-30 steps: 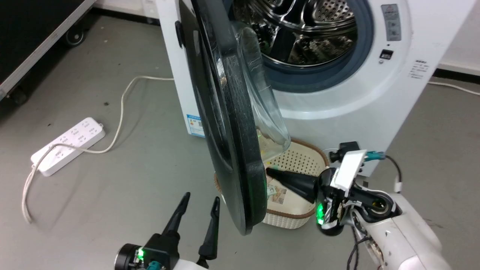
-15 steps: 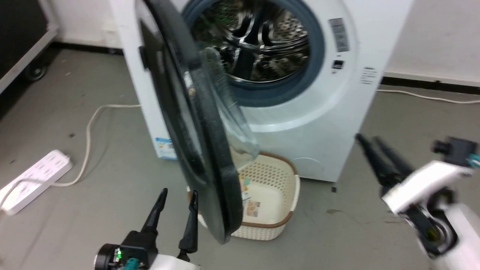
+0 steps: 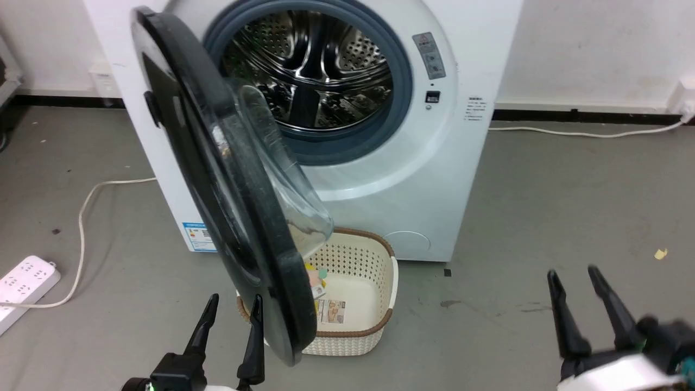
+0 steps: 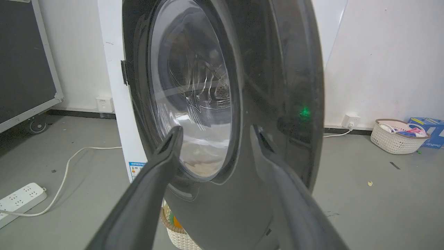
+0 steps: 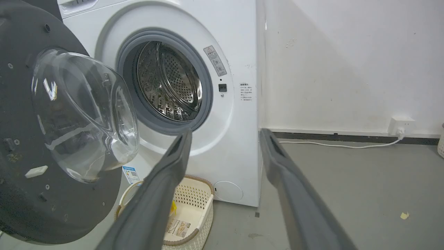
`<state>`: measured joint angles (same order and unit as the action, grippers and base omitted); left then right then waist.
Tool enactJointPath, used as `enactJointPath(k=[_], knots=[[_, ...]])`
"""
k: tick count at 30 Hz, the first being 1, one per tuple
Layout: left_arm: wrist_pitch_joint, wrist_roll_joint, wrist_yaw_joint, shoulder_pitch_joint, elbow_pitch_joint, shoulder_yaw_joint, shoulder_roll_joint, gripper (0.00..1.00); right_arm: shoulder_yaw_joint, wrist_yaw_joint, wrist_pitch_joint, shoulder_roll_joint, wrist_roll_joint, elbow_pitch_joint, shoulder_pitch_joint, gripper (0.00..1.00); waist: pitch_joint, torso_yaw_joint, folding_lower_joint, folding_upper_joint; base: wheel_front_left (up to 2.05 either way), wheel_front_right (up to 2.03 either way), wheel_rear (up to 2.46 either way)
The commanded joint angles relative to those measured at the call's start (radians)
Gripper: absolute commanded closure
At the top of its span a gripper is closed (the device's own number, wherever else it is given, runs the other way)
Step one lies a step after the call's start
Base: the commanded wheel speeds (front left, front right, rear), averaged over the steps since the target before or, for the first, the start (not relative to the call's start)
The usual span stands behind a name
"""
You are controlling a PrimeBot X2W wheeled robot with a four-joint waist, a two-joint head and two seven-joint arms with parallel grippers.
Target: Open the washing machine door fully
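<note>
The washing machine (image 3: 412,179) stands white against the wall, its steel drum (image 3: 309,81) showing inside the grey rubber ring. Hinged at the machine's left, the washing machine door (image 3: 217,179) stands swung out toward me, roughly edge-on, its clear glass bowl (image 3: 282,184) facing the opening. My left gripper (image 3: 232,304) is open at the lower left, just left of the door's bottom rim and apart from it. In the left wrist view the door (image 4: 270,86) looms close beyond the open left gripper (image 4: 215,133). My right gripper (image 3: 573,274) is open at the lower right, far from the door (image 5: 20,194).
A cream perforated basket (image 3: 374,315) sits on the floor under the door, before the machine. A white power strip (image 3: 24,282) and its cable (image 3: 87,201) lie at the left. Another cable (image 3: 586,133) runs along the back wall. A second basket (image 4: 395,135) stands far right.
The head camera has risen and pulled back, showing more of the machine. My right arm has swung away from the basket area to the lower right, fingers now pointing up.
</note>
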<state>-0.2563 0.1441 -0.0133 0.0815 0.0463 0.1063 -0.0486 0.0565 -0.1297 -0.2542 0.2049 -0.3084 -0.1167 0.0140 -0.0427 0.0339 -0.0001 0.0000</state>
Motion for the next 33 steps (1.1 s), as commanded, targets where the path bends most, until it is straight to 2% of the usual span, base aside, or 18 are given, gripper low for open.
enactJointPath(k=[1,3,6,11,16,17,18,25,33], knots=[[-0.006,-0.004,-0.006,0.015,0.001,-0.005,-0.002,0.00,-0.028,-0.001,-0.007,-0.043,0.034,0.030,-0.038,0.00,0.004,-0.008,0.0001,0.0000,0.00,0.00,0.00],[-0.006,-0.012,-0.010,0.021,0.009,-0.002,-0.002,0.00,-0.063,-0.001,-0.007,-0.092,0.096,0.061,-0.080,0.00,0.006,-0.011,0.0001,0.0000,0.00,0.00,0.00],[-0.006,-0.023,-0.005,0.023,0.015,0.004,-0.002,0.00,-0.091,-0.001,-0.007,-0.133,0.169,0.096,-0.125,0.00,0.009,-0.014,0.0001,0.0000,0.00,0.00,0.00],[-0.006,-0.023,0.008,0.026,0.013,0.008,-0.002,0.00,-0.105,-0.001,-0.007,-0.153,0.212,0.136,-0.151,0.00,0.012,-0.015,0.0001,0.0000,0.00,0.00,0.00],[-0.006,-0.033,0.010,0.021,0.017,0.011,-0.002,0.00,-0.103,-0.001,-0.007,-0.154,0.198,0.140,-0.152,0.00,0.015,-0.008,0.0001,0.0000,0.00,0.00,0.00],[-0.006,-0.031,0.008,0.020,0.017,0.013,-0.002,0.27,-0.103,-0.001,-0.007,-0.154,0.196,0.140,-0.151,0.00,0.016,-0.008,0.0001,0.0000,0.00,0.00,0.00],[-0.006,-0.029,0.006,0.020,0.018,0.014,-0.002,1.00,-0.104,-0.001,-0.007,-0.154,0.191,0.140,-0.151,0.00,0.016,-0.007,0.0001,0.0000,0.00,0.00,0.00],[-0.006,-0.016,0.011,0.013,0.006,-0.001,-0.002,1.00,-0.103,-0.001,-0.008,-0.155,0.175,0.138,-0.150,0.00,0.019,-0.001,0.0001,0.0000,0.00,0.00,0.00],[-0.006,0.030,0.037,-0.046,-0.197,-0.124,-0.002,1.00,-0.100,-0.001,-0.008,-0.155,0.161,0.137,-0.146,0.00,0.025,0.002,0.0001,0.0000,0.00,0.00,0.00]])
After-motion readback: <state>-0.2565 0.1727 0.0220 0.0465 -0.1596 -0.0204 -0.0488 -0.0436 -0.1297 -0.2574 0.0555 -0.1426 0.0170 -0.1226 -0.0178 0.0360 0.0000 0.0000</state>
